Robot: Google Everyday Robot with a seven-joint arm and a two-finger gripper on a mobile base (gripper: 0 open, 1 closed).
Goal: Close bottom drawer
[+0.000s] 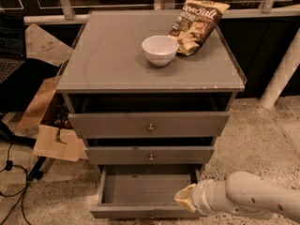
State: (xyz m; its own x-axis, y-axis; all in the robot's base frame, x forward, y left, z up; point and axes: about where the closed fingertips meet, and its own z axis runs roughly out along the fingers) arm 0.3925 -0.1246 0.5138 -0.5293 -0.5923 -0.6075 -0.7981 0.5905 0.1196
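The bottom drawer of the grey cabinet is pulled out and open, its inside empty, its slim front panel at the lower edge of the view. The knob at its centre barely shows at the frame's bottom. My gripper comes in from the lower right on a white arm. Its pale tip is over the drawer's front right corner, at or just above the front panel. Contact with the panel cannot be told.
Above are the mid-sized drawer and the tallest drawer, both slightly out. A white bowl and a chip bag sit on top. Cardboard and cables lie on the floor at left. A white post stands at right.
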